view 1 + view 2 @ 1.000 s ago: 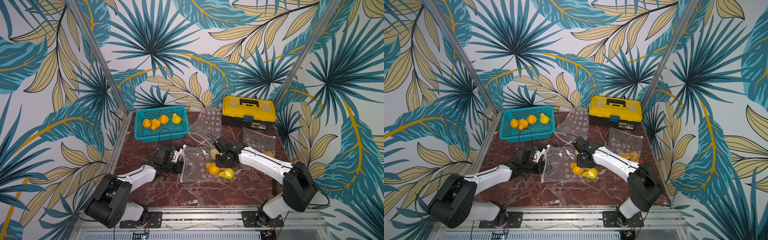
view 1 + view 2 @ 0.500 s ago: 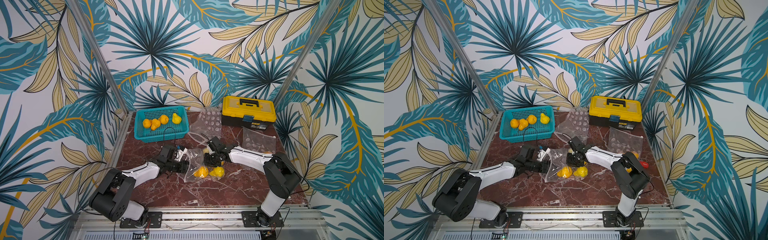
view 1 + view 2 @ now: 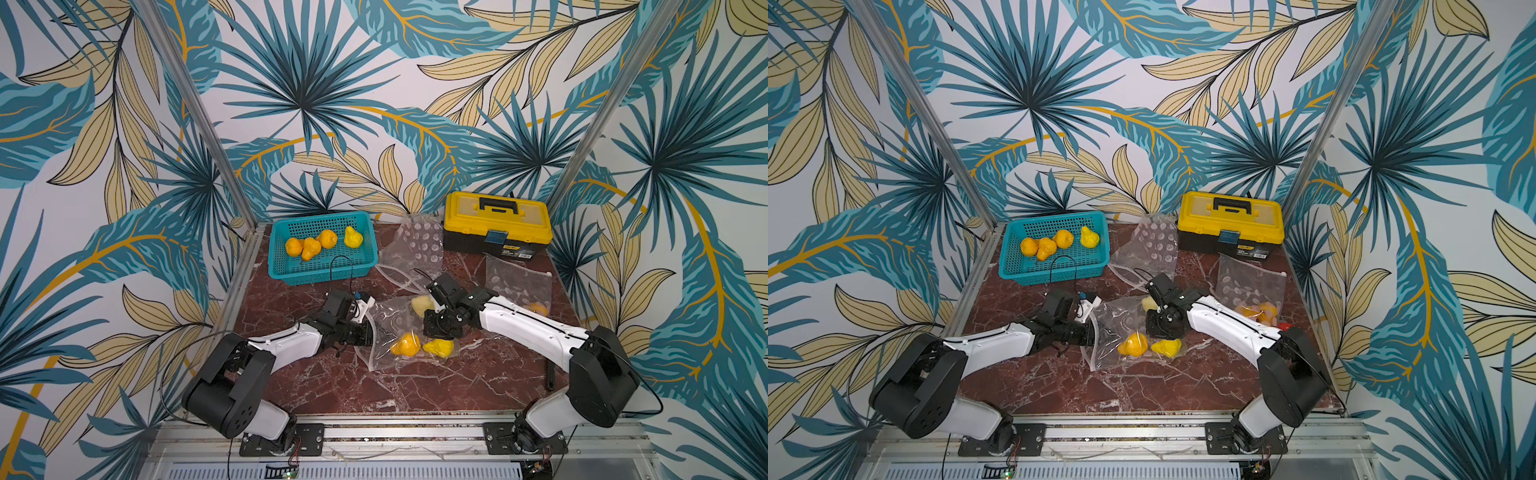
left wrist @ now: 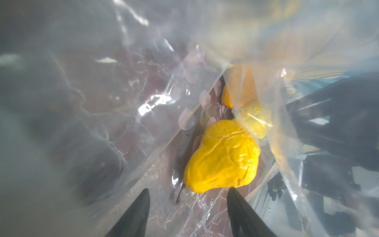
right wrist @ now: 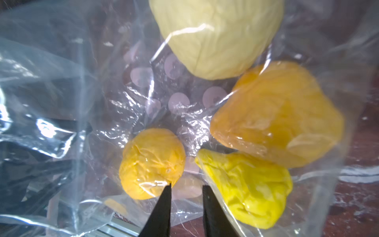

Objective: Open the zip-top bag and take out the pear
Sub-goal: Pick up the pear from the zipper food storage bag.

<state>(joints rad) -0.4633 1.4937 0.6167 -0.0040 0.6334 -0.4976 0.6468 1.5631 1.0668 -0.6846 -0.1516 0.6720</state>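
A clear, crinkled plastic zip-top bag [image 3: 384, 328] printed with pale round dots lies on the red-brown marble surface [image 3: 374, 386] near its middle, its mouth gaping wide on one side. Inside, an orange-yellow, wrinkled pear [image 3: 406, 345] rests on its side just beside a brighter lemon-yellow pear [image 3: 438, 347] — the two nearly touching. A paler, cream-coloured pear [image 3: 420, 304] sits farther back in the bag, and the right wrist view shows a larger orange one [image 5: 276, 115] under the film too.

Pale pear [image 5: 217, 34] cut off by frame edge, left pincer [image 4: 187, 207] fingertips partly cropped
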